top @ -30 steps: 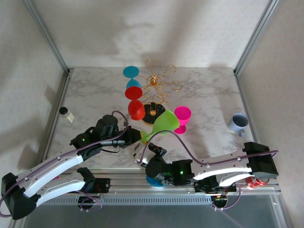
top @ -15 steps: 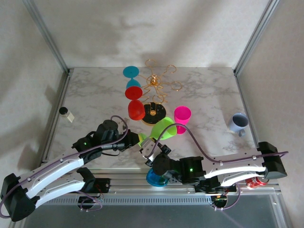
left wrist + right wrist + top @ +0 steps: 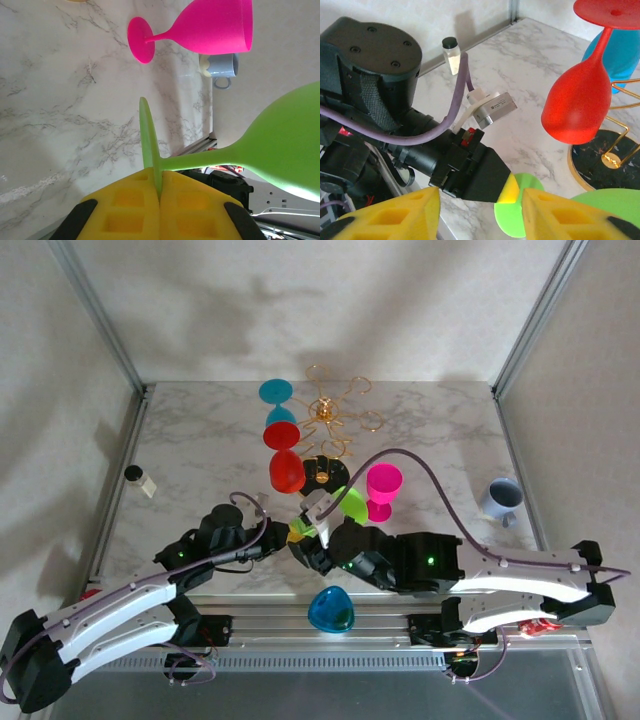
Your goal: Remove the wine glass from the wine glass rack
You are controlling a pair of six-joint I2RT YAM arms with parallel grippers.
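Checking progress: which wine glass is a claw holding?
The green glass: the left claw pinches its foot. The pink glass stands on the table; the red glass hangs on the rack.

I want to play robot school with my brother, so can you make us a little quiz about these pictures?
1. Fill the gap: the red glass hangs upside down on the gold ___.
2. True or false: the left hand is shut on the foot of the green glass.
3. Which one stands upright on the table? A red glass, B pink glass, C green glass.

Key: 1 rack; 2 true; 3 B.
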